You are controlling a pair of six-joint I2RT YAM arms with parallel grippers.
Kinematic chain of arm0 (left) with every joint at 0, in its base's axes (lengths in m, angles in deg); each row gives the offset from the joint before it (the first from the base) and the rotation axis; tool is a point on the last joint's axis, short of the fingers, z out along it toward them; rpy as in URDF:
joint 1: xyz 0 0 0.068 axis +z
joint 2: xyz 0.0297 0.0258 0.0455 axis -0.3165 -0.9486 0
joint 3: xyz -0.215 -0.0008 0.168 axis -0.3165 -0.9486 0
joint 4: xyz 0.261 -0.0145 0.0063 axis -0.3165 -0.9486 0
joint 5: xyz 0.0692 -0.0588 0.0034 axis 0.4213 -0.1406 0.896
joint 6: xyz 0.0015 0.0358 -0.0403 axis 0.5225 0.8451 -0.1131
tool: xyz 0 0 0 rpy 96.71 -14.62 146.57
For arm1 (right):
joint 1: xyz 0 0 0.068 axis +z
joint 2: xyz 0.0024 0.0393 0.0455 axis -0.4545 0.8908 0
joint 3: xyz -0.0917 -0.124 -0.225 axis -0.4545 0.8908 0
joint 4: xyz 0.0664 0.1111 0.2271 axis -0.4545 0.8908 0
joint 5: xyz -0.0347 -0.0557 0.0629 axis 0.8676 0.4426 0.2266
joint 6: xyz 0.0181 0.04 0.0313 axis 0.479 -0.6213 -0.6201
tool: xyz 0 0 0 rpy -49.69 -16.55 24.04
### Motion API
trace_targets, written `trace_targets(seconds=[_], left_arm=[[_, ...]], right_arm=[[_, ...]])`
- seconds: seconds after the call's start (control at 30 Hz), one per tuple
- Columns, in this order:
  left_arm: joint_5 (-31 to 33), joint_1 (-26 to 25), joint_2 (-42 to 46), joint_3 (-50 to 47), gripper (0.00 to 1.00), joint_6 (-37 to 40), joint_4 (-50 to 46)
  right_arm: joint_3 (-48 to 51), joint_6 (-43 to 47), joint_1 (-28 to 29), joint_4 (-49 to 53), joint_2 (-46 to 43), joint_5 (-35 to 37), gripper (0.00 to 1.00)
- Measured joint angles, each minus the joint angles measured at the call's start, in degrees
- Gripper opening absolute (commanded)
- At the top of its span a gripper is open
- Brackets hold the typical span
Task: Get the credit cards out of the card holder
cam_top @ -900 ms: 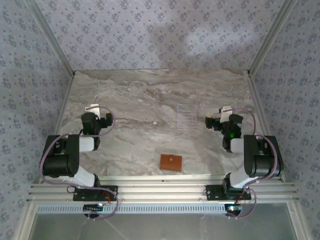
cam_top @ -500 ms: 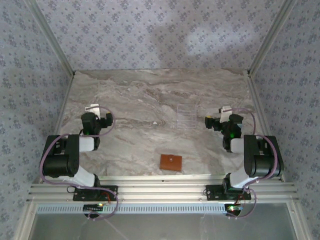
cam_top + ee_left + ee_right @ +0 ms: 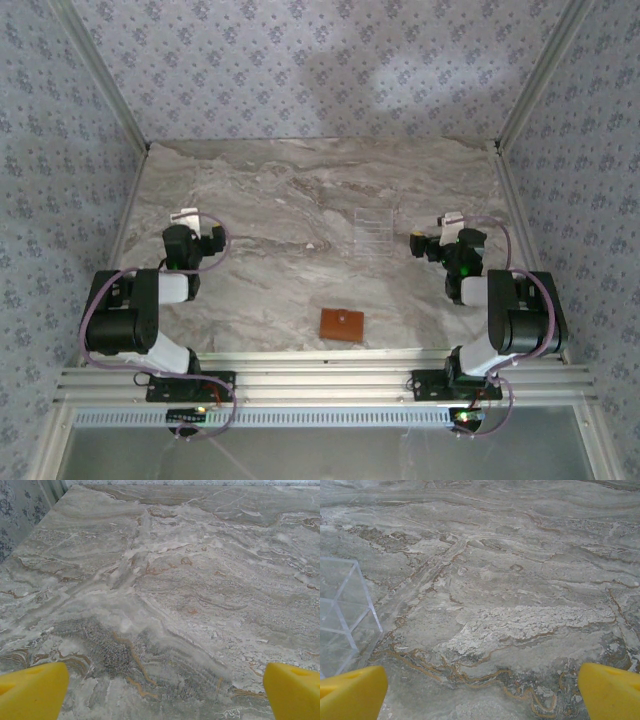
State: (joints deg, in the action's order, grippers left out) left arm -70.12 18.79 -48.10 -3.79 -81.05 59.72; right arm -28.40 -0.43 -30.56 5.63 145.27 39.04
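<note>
The marbled table spreads out wide and mostly bare, which gives both arms room to reach inward. The left arm and the right arm sit folded back over their bases at the near edge. Elbows are tucked and wrists point out across the slab, a resting pose from which I'd say neither has begun the job.

A clear ridged tray lies toward the middle, just beside the right wrist, likely set there to receive things. The card holder lies flat and folded shut near the front edge between the two bases, well apart from either arm. I judge the credit cards are tucked inside it.

The left gripper hangs released, yellow fingers spread wide over bare stone. The right gripper is likewise spread and grasps nothing.
</note>
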Motion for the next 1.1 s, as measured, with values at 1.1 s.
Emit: trace_targets(seconds=[1.1], left_arm=[[9.6,-10.1,13.7,22.1,0.99,-13.9,-44.3]], right_arm=[[-29.2,-7.9,10.0,50.0,-7.7,9.3,0.79]])
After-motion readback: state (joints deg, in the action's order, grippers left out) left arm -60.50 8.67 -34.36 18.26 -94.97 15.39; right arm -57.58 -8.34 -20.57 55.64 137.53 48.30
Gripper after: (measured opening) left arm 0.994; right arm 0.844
